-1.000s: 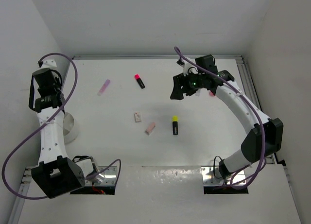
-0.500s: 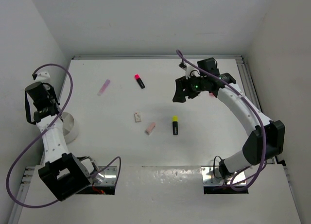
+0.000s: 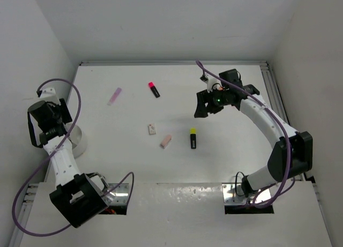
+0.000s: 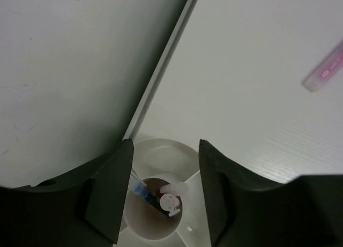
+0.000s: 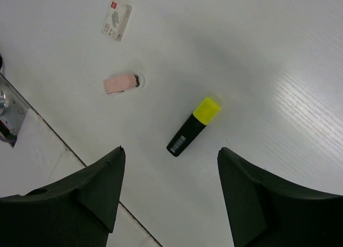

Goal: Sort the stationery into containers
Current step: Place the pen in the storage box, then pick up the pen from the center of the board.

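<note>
**white worktop, walled on three sides: stationery sort, arm and item status**

white worktop (image 3: 123, 161) is enclosed by pale walls at the left, far and right sides. both arm bases sit at its near edge.

**left arm.** the left tool (image 4: 165, 145) hangs over the round white tub (image 3: 80, 145) at the left edge of the worktop. its fingers stand apart with nothing between them. the wrist view looks straight down into the tub. a blue pen (image 4: 140, 191) and a white capped item (image 4: 171, 201) lie at the bottom. something red may lie beside them, but that part of the view is too dim to be sure.

**right arm.** the right tool (image 5: 171, 150) hovers above the middle-right of the worktop, fingers wide apart and empty. the yellow-capped highlighter (image 5: 194, 126) lies flat below it.

**loose items on the worktop.**
- pink eraser (image 3: 165, 141): just left of the yellow-capped highlighter, apart from it.
- whitish eraser (image 3: 153, 129): near the pink eraser, on its far-left side.
- pink-capped highlighter (image 3: 154, 89): toward the far wall.
- pale pink stick-shaped item (image 3: 114, 96): far left, well apart from the tub.
</note>
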`<state>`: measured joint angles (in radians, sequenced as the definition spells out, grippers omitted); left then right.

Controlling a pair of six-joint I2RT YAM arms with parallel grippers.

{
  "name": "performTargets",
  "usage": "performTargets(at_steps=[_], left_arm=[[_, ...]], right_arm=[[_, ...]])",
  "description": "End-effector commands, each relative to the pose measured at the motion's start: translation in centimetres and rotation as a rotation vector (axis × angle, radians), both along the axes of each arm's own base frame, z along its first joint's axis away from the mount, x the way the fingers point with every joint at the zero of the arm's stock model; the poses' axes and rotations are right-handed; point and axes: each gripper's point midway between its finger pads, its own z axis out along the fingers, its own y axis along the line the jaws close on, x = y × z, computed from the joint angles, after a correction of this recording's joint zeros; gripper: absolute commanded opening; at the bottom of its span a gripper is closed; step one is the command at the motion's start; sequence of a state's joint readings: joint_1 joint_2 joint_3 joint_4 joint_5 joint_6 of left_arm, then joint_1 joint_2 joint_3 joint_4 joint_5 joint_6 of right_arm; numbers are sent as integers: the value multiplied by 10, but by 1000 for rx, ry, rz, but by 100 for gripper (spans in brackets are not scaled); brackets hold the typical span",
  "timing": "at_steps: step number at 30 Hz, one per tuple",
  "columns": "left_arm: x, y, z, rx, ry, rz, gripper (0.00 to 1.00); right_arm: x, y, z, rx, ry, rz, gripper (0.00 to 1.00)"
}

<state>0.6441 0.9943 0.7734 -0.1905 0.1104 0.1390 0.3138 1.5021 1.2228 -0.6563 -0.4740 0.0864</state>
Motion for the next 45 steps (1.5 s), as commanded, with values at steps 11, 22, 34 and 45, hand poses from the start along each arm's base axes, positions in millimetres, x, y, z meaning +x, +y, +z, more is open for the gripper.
performTargets(at_steps=[11, 22, 34, 45], left_arm=[[17, -25, 100, 74, -216, -161, 76], [31, -75, 158, 143, -245, -364, 79], [39, -92, 157, 128, -254, -377, 81], [40, -106, 142, 15, -241, -396, 81]], right_arm=[[-6, -24, -28, -90, 21, -118, 60], [-32, -10, -110, -309, 218, -255, 75], [-28, 14, -146, -372, 277, -291, 71], [-42, 12, -179, -438, 321, -290, 49]])
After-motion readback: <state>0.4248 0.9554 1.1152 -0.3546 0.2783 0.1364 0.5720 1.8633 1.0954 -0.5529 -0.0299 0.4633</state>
